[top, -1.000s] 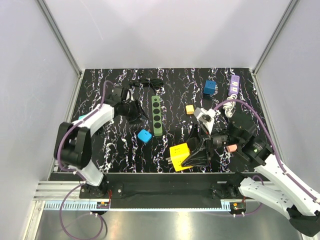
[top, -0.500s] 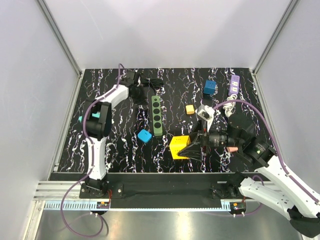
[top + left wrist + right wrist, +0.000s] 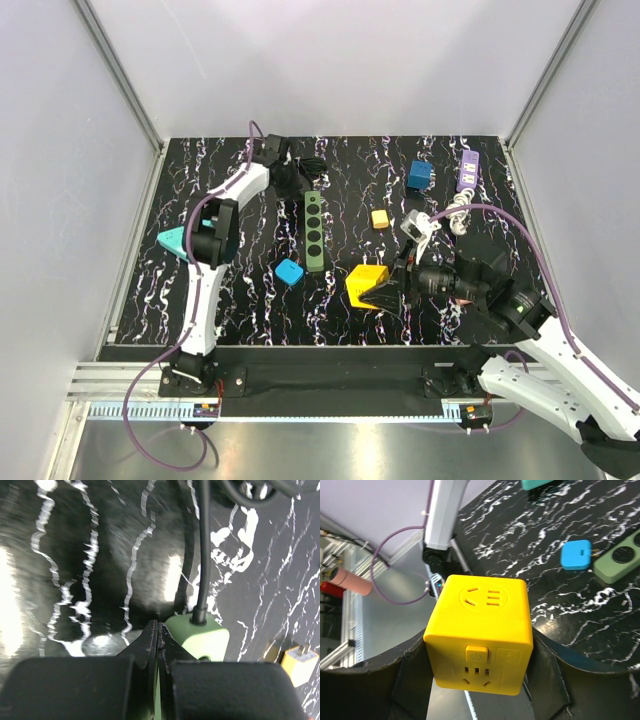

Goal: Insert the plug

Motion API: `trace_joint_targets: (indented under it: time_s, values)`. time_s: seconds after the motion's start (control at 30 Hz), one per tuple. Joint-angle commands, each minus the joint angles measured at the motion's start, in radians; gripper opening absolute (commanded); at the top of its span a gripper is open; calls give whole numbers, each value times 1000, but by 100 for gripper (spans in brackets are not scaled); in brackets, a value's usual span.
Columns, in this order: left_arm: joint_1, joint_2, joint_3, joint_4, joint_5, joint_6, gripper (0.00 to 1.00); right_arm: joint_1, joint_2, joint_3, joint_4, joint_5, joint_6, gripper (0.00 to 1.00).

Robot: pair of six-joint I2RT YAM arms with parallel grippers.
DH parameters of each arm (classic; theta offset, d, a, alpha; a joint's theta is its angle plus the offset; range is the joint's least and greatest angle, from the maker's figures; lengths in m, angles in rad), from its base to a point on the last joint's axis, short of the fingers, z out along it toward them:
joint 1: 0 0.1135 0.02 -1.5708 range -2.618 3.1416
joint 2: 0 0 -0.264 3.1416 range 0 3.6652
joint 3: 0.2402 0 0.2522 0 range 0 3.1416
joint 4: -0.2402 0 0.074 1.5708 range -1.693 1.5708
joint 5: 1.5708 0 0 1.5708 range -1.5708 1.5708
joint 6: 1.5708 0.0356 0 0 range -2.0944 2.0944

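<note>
Right gripper (image 3: 378, 290) clamped on yellow cube adapter (image 3: 480, 625), near-centre of table (image 3: 250, 300)
Left gripper (image 3: 156, 635) pressed closed, holding nothing, at far end of green power strip (image 3: 314, 232), beside its black cord (image 3: 202, 555)

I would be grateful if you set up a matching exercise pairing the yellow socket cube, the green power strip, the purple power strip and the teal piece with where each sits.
Things:
1. yellow socket cube
2. green power strip
3. purple power strip
4. teal piece

Places:
A. far right corner of the table
B. near the table's left edge
C. between the fingers of the right gripper
D. middle of the table

Pairs: 1-C, 2-D, 3-A, 4-B.
</note>
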Motion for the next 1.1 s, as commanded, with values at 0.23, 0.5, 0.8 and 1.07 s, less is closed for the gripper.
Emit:
trace_joint_targets:
  time_s: [0.23, 0.5, 0.8, 1.07]
  values:
    - [-156, -49, -147, 110, 139, -14, 0, 0, 82, 33, -48, 230, -75, 0]
    - [-215, -193, -307, 177, 233, -47, 0, 0, 381, 289, -279, 325, -186, 0]
    - [6, -532, -410, -3, 89, 0, 19, 0, 830, 685, -505, 371, -212, 0]
    - [173, -839, -701, -89, 147, 89, 99, -26, 1108, 895, -574, 471, -347, 0]
